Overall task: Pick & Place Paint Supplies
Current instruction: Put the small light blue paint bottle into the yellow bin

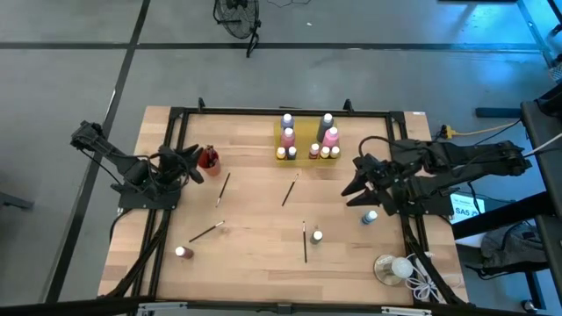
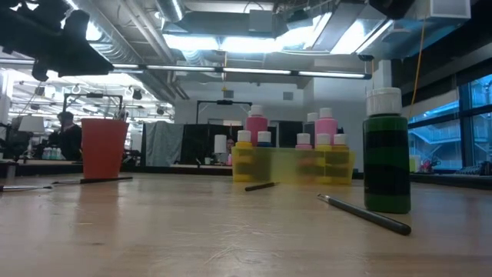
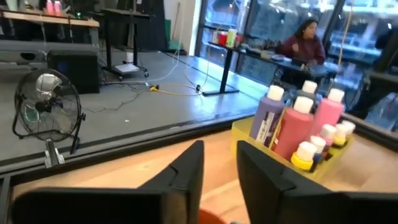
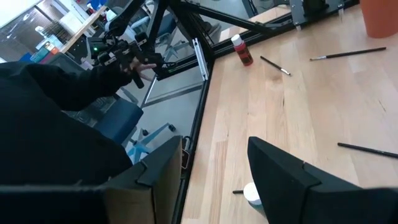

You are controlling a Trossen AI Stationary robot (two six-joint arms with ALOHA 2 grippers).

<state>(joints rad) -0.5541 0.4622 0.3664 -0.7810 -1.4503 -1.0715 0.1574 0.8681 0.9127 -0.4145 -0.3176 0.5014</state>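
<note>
Paint bottles (image 1: 306,140) mostly sit packed in a yellow tray (image 1: 307,151) at 12 o'clock on the table (image 1: 255,263); strays remain: a blue bottle (image 1: 371,217) at 3, a white-capped one (image 1: 316,236) at 5, a small red one (image 1: 181,252) at 8. Four brushes lie loose mid-table, one (image 1: 305,242) just beside the white-capped bottle. A red cup (image 1: 208,159) stands at 10, with the left gripper (image 1: 191,167) close above it, fingers slightly parted, holding nothing that I can see. Right gripper (image 1: 362,188) hangs at 3, fingers spread and empty, near the blue bottle. Risks, my guess: the left fingers clip the cup rim pulling away and tip it; the right knocks the blue bottle over or nudges it toward the clear dish (image 1: 392,269) at 5.
</note>
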